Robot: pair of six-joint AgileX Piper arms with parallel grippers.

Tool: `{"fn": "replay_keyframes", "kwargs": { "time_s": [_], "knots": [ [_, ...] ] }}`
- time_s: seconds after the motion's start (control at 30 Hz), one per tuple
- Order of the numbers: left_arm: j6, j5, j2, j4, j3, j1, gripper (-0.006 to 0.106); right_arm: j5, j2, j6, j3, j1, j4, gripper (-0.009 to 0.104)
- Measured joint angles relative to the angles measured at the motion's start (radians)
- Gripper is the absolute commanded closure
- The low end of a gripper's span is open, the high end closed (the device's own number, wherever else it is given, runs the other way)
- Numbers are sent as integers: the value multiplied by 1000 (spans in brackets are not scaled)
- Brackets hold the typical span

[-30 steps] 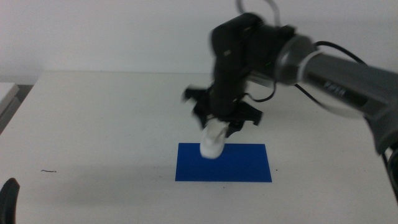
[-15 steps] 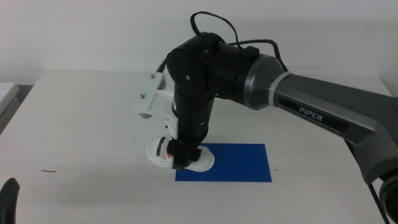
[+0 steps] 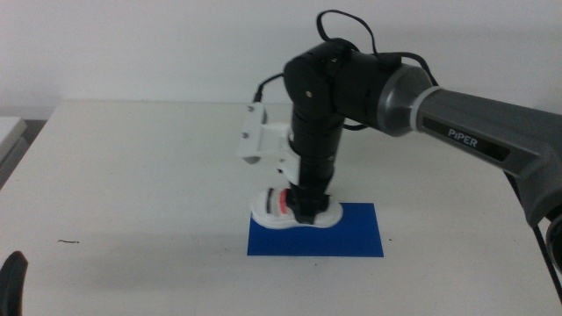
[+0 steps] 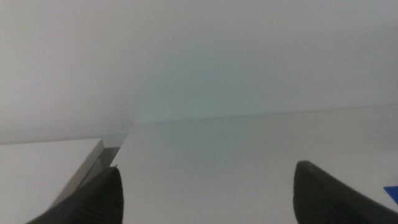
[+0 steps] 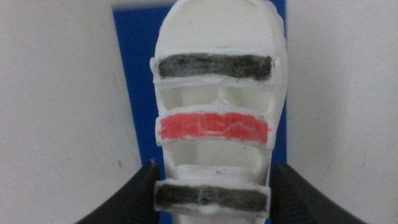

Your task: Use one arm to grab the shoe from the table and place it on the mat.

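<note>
While my right fingers (image 3: 305, 211) grip the white three-strapped sandal shoe (image 3: 294, 211) just above the flat blue mat, centring, lowering and release remain.

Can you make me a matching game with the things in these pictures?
Things:
1. shoe
2. mat
3. right gripper
4. left gripper

Descriptions:
A. flat and bright blue
B. open above bare table, away from the work
C. white, with two dark straps and a red one
D. reaching down from above, one jaw on each side of the shoe

Pairs: 1-C, 2-A, 3-D, 4-B
</note>
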Motion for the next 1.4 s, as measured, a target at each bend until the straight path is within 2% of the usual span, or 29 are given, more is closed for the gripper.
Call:
{"fn": "replay_keyframes", "kwargs": {
  "time_s": [0.43, 0.53, 0.77, 0.87, 1.0, 1.1, 1.27, 1.4],
  "knots": [
    [0, 0, 0, 0, 0, 0, 7, -55, -3, -42, 164, -60, 18, 95],
    [0, 0, 0, 0, 0, 0, 7, -61, -3, -42, 165, -60, 18, 80],
    [0, 0, 0, 0, 0, 0, 7, -133, 3, -42, 171, -60, 16, 14],
    [0, 0, 0, 0, 0, 0, 7, -137, 0, -20, 175, -60, 6, 2],
    [0, 0, 0, 0, 0, 0, 7, -166, -119, 119, 252, -60, -30, 2],
    [0, 0, 0, 0, 0, 0, 7, -294, -375, 266, 431, -79, -47, 2],
    [0, 0, 0, 0, 0, 0, 7, -612, -893, 623, 919, -181, -120, 2],
    [0, 0, 0, 0, 0, 0, 7, -809, -1223, 861, 1253, -308, -134, 2]
  ]
}}
